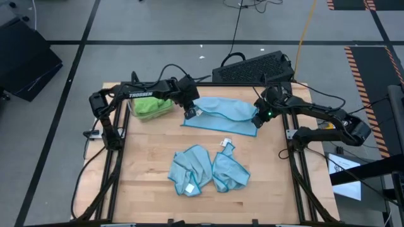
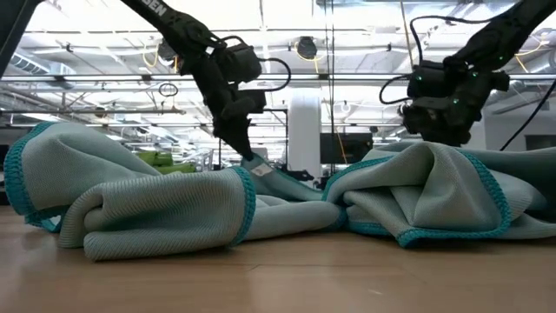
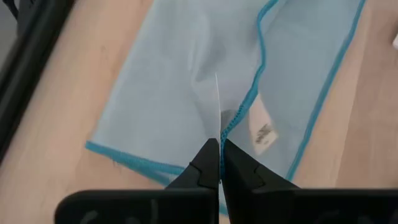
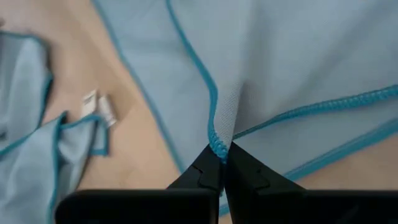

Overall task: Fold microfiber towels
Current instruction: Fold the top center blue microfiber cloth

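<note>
Your left gripper [image 1: 189, 114] and right gripper [image 1: 257, 120] each pinch an edge of the spread light blue towel [image 1: 222, 113].

Both arms are reaching in over the far half of the worktop, each coming from its own side edge. The left arm is stretching from the left edge toward the middle, its wrist bending down so that the left gripper [image 1: 189, 113] is pointing at the worktop, its fingers [image 3: 208, 163] pressing together on a pinch of the light blue towel [image 1: 222, 115]. The right arm is folding in from the right edge, elbow out past that edge, and the right gripper [image 1: 259, 120] is angling down near the far right corner, its fingers [image 4: 239, 167] closing tightly on the hem of that same towel.
</note>
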